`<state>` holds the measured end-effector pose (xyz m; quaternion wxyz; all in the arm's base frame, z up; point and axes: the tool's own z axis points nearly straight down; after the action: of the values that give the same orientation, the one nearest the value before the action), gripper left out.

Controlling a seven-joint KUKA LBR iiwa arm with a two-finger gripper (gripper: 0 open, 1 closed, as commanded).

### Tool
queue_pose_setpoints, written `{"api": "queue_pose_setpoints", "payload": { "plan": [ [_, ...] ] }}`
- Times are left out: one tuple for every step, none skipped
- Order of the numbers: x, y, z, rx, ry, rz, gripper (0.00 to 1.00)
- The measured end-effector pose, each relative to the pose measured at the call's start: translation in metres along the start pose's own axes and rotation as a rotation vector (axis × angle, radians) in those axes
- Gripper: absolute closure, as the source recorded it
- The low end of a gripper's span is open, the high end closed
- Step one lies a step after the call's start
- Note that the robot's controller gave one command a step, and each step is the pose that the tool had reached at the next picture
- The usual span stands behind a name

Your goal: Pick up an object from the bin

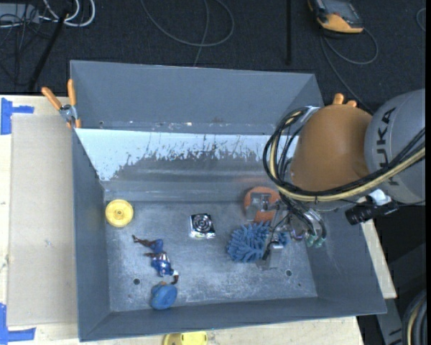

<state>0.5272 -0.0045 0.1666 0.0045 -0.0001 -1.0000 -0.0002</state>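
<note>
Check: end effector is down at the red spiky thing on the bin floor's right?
Wrong colour: the spiky thing is blue, not red. The camera view shows the end effector down at its right edge, on the right of the bin floor.

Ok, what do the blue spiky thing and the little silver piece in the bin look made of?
Blue spiky thing: probably soft rubber or plastic, matte, going by its many thin strands. Silver piece: perhaps metal or foil, glossy, with bright glints.

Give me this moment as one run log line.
gripper: low in right part of bin | beside: blue spiky brush, at its right edge | hold: unconfirmed | elsewhere: yellow disc, blue lump
</note>
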Motion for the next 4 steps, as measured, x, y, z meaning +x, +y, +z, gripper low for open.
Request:
{"api": "queue_pose_setpoints", "payload": {
  "plan": [
    [-0.002, 0.000, -0.004, 0.000, -0.008, 0.000, 0.00],
    [-0.026, -0.001, 0.074, 0.000, -0.007, 0.080, 1.00],
    [-0.026, -0.001, 0.074, 0.000, -0.007, 0.080, 1.00],
    [-0.055, 0.006, 0.007, 0.000, -0.010, 0.089, 1.00]
  ]
}}
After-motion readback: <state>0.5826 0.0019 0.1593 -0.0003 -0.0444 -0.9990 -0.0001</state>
